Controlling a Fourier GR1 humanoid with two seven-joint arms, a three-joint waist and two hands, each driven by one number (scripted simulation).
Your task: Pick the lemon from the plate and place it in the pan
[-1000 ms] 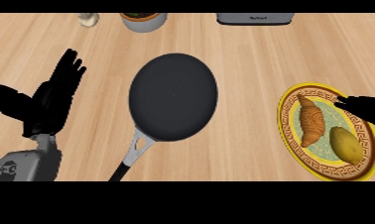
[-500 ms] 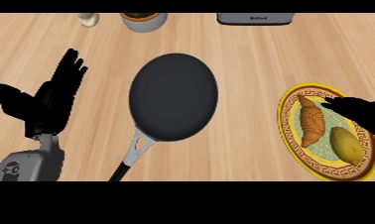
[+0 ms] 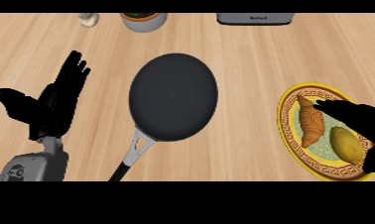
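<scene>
- Smooth yellow oval lemon lies near the right edge of the round gold-rimmed plate, beside a brown croissant.
- Right hand hovers over the lemon, fingers straight, grasping nothing, cut off at the view's right edge.
- Left hand rests open near the counter's left edge.
- Dark round frying pan sits mid-counter.

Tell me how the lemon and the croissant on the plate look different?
The lemon is yellow and smooth; the croissant is brown with ridges. The lemon is a plump oval; the croissant is long and narrow with pointed ends. The lemon lies nearer the plate's right side, the croissant nearer its left. Both rest on the same plate, under the right robot hand.
</scene>
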